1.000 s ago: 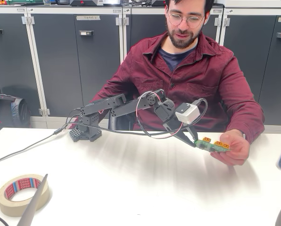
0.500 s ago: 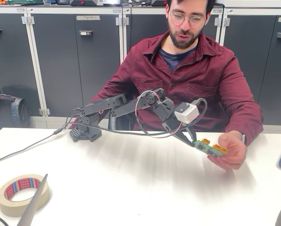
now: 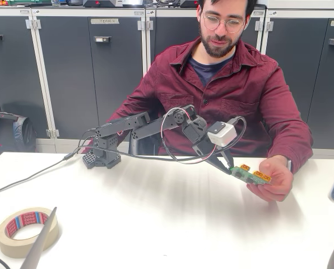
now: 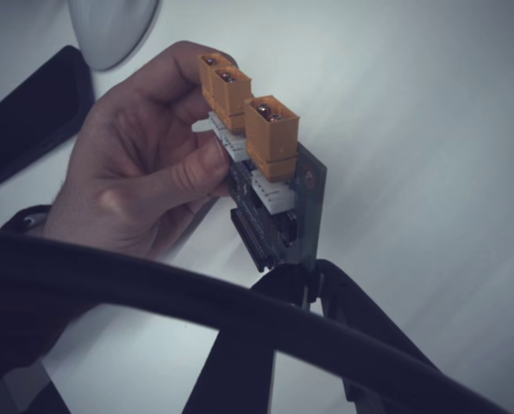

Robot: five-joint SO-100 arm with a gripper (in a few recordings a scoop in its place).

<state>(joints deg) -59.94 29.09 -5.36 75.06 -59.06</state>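
A small green circuit board (image 3: 250, 175) with three orange connectors (image 4: 270, 134) is held above the white table by a person's hand (image 3: 274, 182). In the wrist view the hand (image 4: 136, 190) pinches the board (image 4: 283, 220) from the left. My black gripper (image 3: 230, 168) reaches out to the board's near end. In the wrist view the gripper (image 4: 309, 278) is shut on the board's lower edge, with one dark finger on each side of it. A thick black cable crosses the bottom of that view and hides the finger bases.
A roll of masking tape (image 3: 27, 228) lies at the table's front left, beside a grey stick. A dark phone (image 4: 33, 112) and a white rounded object (image 4: 110, 26) lie beyond the hand. The person sits behind the table, and the arm's base (image 3: 102, 156) stands at the back left.
A second ago the hand sat slightly farther right under the board. It has since shifted slightly left, and the board and gripper have barely moved in the last half second.
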